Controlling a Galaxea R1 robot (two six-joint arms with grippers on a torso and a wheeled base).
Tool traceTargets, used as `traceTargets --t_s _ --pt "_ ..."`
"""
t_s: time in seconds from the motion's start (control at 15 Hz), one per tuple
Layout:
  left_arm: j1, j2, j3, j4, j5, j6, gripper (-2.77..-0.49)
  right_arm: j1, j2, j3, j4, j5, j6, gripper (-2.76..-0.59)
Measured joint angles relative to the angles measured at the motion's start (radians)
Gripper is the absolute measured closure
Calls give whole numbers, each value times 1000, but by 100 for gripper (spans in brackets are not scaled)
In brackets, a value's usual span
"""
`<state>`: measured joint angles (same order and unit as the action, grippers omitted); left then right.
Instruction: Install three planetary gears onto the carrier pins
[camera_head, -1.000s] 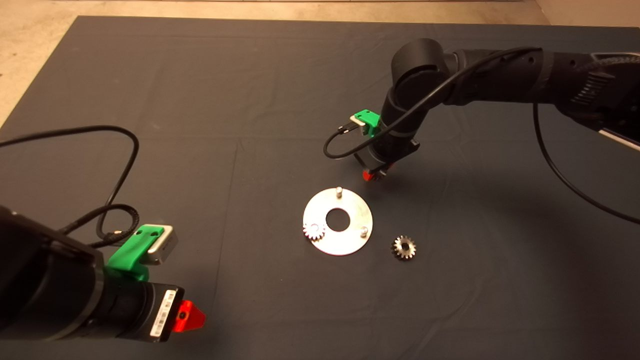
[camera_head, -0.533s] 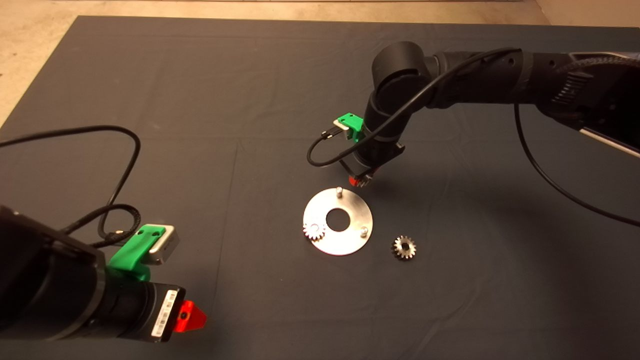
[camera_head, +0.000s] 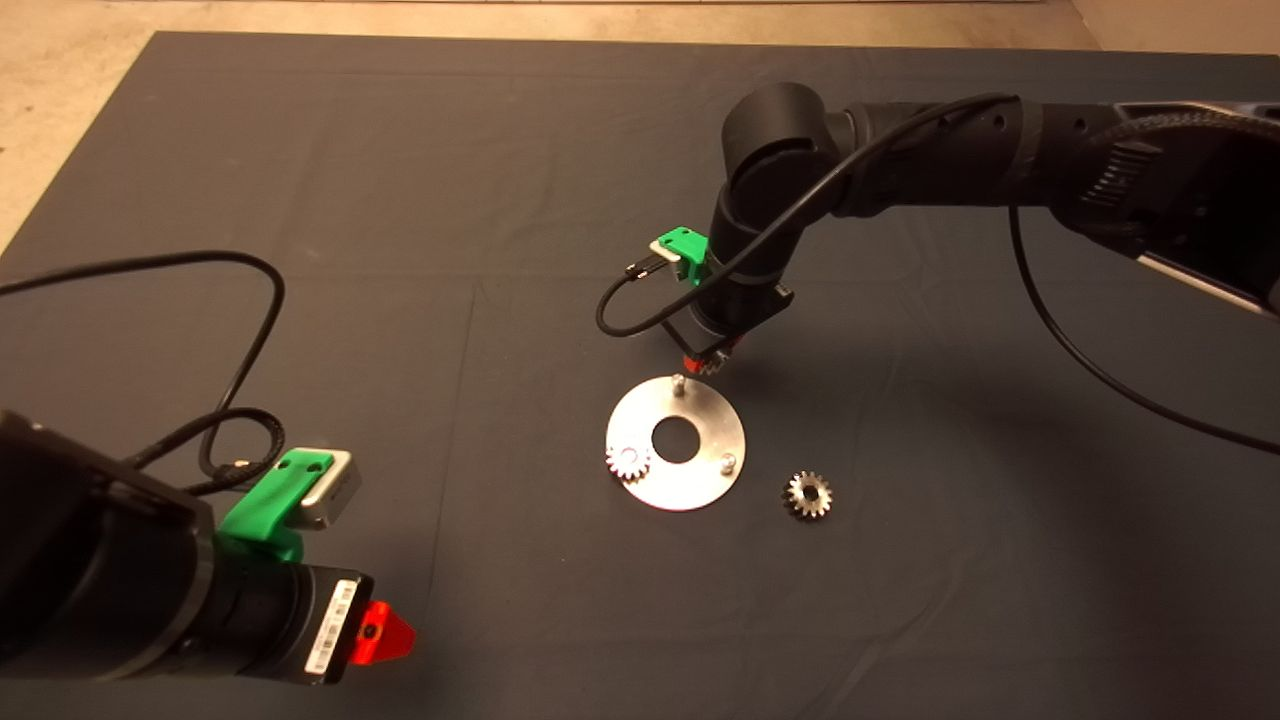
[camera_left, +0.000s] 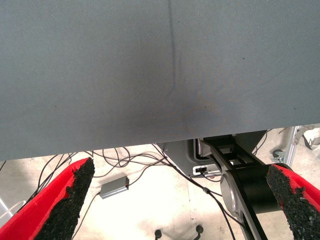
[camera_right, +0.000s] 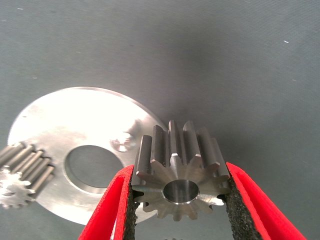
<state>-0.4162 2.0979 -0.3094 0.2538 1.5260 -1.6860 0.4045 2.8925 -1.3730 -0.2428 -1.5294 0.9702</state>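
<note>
gear (camera_right: 181, 177) was clamped flat between right gripper (camera_right: 179, 200) pads, bore facing down, hovering beside nearest pin (camera_right: 123, 143) for seating; left gripper (camera_left: 180, 200) parked, open.

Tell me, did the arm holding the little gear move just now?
Yes. The right gripper, shut on a gear, slid left toward the disc and is now beside its far pin. The disc stayed put.

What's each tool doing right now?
Left tool: open, empty, parked at the mat's near-left edge.
Right tool: shut on a gear, just beside the disc's far pin.
</note>
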Motion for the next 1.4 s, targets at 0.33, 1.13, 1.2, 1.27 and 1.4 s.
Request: traceTargets --t_s 0.33,1.13,1.2,1.27,1.4 --pt "0 3 0 0 0 0 -248 0 17 -5 0 -1 0 -105" --pt "0 2 0 0 0 0 -248 0 28 -14 0 0 0 -105" --pt "0 2 0 0 0 0 -248 0 29 -14 0 0 0 -105" --pt "0 2 0 0 0 0 -248 0 31 -16 0 -1 0 -105" --pt "0 2 0 0 0 0 -248 -1 37 -18 0 -1 0 -105"
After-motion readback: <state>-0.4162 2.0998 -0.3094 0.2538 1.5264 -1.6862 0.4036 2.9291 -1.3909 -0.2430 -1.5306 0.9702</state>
